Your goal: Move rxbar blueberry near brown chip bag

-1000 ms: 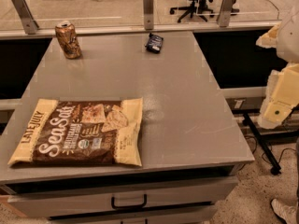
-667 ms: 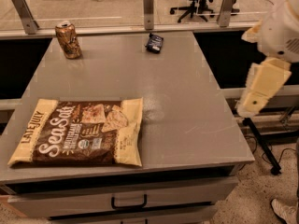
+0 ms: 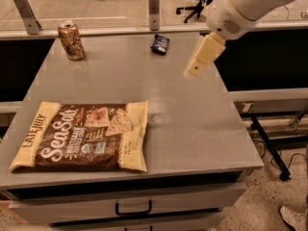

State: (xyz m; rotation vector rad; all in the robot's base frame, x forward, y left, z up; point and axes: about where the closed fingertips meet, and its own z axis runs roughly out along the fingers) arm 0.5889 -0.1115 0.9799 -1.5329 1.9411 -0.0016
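1. Hanging over the far right part of the worktop (image 3: 192, 129), the gripper (image 3: 195, 69) points down and to the left from a white arm (image 3: 245, 4) that enters from the upper right.
2. Whether the gripper is open or closed cannot be told from this angle; nothing is seen in its hold.
3. The rxbar (image 3: 160, 44) lies flat near the far edge of the worktop, up and to the left of the gripper and apart from it.
4. The chip bag (image 3: 84, 136) lies flat at the near left corner with its print facing up, well apart from the rxbar.
5. A dented can (image 3: 71, 41) stands upright at the far left corner, level with the rxbar and well apart from it.
6. The can is also well apart from the chip bag, which lies nearer the camera.
7. A drawer with a dark handle (image 3: 134, 210) sits below the worktop's near edge.
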